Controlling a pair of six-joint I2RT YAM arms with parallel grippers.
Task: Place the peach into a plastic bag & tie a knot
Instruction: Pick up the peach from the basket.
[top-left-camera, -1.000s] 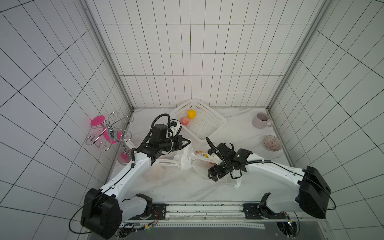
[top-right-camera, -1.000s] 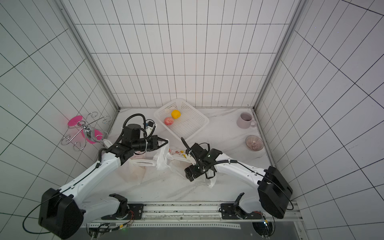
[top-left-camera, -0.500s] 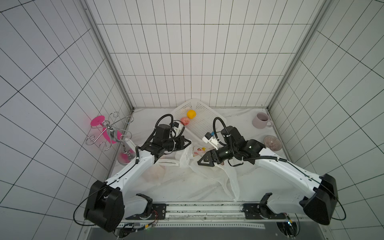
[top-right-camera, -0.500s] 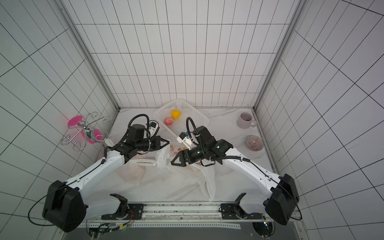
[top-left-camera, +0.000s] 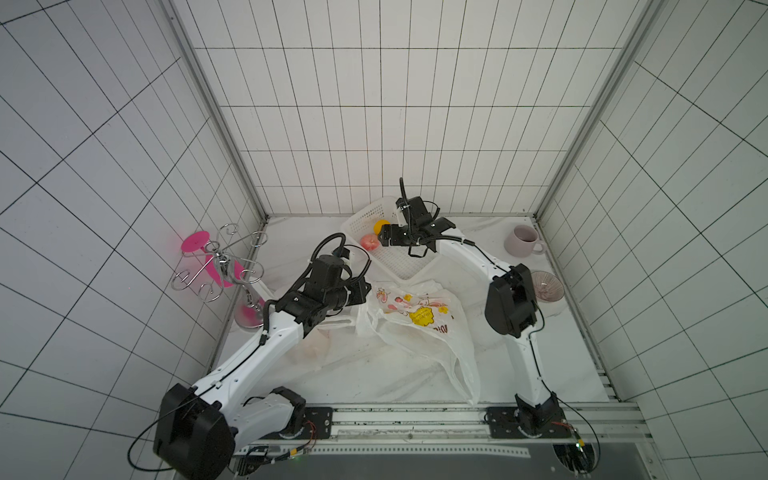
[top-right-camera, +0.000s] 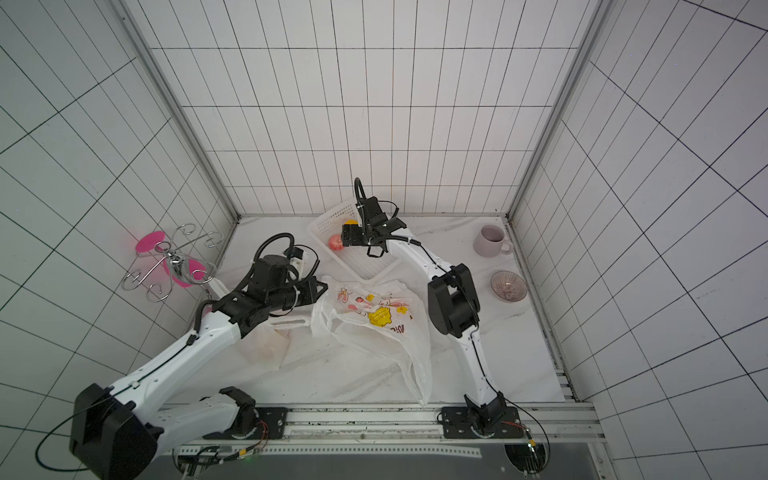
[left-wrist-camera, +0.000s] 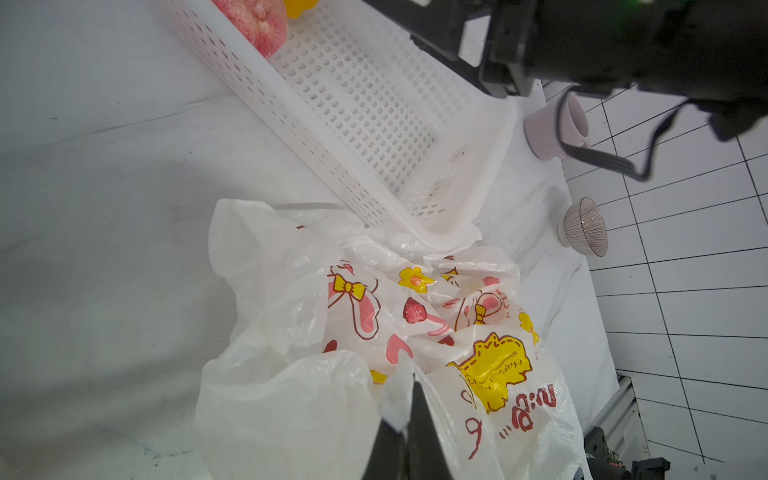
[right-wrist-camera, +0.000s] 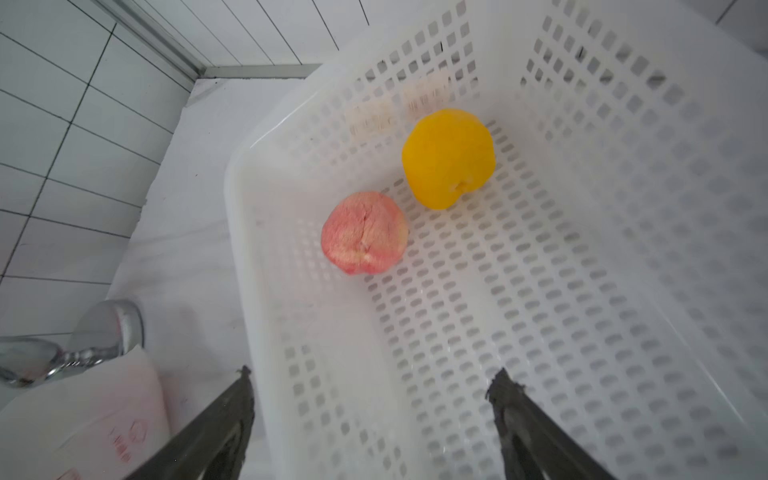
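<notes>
I see bright, even light; shadows on the table (top-left-camera: 374, 386) are soft. Wall tiles (top-left-camera: 124, 166) splay toward the edges in both top views. The basket (right-wrist-camera: 685, 249) blurs in the right wrist view.

L gripper (left-wrist-camera: 411, 386): closed, arm low | R gripper (right-wrist-camera: 372, 372): jaws wide, arm outstretched

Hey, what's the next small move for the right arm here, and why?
Probably lower the right gripper onto the peach and close. Its jaws stand open above the white basket, the peach lies loose there beside a yellow fruit, and the left gripper is shut on the edge of the plastic bag.
</notes>
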